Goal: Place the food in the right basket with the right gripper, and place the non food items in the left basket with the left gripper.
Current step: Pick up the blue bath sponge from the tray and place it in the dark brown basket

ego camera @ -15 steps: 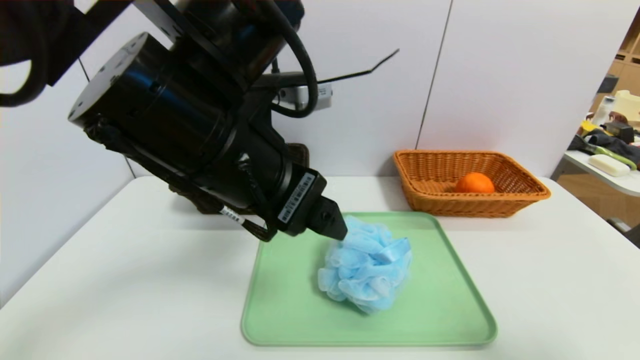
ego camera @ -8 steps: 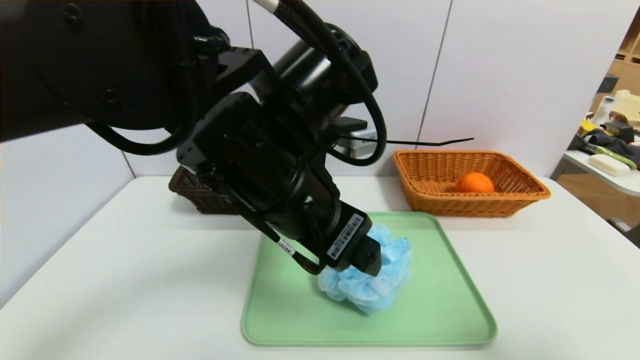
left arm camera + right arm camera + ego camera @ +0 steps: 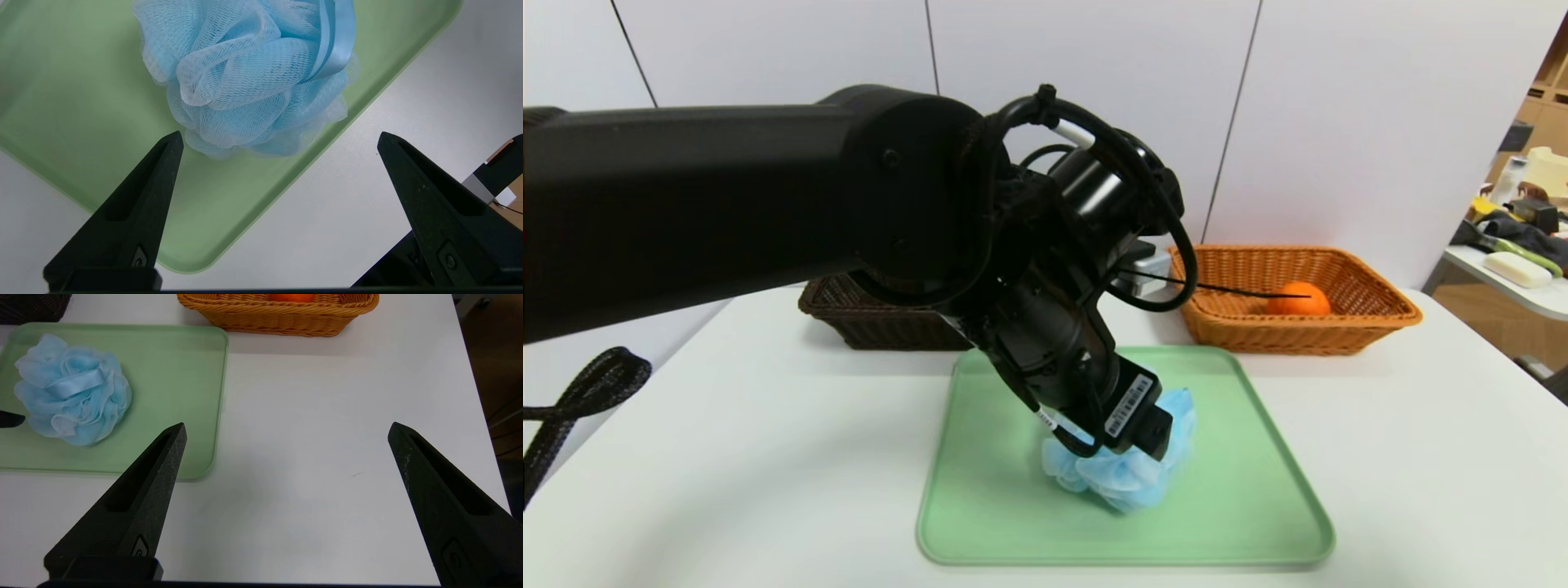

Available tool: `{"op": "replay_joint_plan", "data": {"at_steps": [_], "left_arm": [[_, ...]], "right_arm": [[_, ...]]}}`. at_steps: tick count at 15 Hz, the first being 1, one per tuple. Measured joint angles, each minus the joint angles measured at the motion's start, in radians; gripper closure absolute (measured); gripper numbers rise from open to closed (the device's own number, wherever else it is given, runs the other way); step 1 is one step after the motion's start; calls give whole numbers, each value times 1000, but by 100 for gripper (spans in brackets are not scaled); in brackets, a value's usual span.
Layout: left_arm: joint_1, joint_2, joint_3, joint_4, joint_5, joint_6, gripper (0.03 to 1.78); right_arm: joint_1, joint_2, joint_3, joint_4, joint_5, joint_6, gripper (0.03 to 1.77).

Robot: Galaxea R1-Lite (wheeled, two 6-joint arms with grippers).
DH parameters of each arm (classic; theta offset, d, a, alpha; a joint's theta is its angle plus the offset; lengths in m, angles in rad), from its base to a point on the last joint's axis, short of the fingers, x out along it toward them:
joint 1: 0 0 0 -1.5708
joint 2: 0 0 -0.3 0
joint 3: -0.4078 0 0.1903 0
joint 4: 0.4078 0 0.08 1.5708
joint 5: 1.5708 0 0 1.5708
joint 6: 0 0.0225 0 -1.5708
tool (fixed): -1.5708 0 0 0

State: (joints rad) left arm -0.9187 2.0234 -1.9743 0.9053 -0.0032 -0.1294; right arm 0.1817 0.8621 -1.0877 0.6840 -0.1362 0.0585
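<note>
The light-blue mesh pouf [image 3: 1123,483], a non food item, lies on the green tray [image 3: 1258,523]. My left gripper [image 3: 280,139] hangs open just above and in front of it. One fingertip [image 3: 173,143] is close beside the pouf [image 3: 253,81] and the other is over bare table; nothing is gripped. The orange fruit [image 3: 1297,299] lies in the orange-tan right basket [image 3: 1380,314]. The dark brown left basket [image 3: 866,322] stands at the back left, partly hidden by my left arm. My right gripper [image 3: 286,430] is open over bare table to the right of the tray [image 3: 179,396].
The white table [image 3: 1421,457] ends at a white wall just behind the baskets. A black cable [image 3: 580,392] hangs at the far left. A second table with clutter [image 3: 1515,269] stands beyond the right edge.
My left arm has swung down and forward, bringing its open gripper low in front of the pouf. The pouf, the fruit and the baskets have not moved.
</note>
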Motion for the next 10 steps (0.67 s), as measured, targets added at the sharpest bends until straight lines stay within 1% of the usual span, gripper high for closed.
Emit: {"op": "replay_joint_plan", "data": {"at_steps": [8,10], "left_arm": [[1,82,0,-66,-1,-1,12],[1,104,0,-86,0,0,12]], "right_arm": [[-13,61,-15,-21,4,0,10],[-13,77,-17,-57,5,1,10]]}}
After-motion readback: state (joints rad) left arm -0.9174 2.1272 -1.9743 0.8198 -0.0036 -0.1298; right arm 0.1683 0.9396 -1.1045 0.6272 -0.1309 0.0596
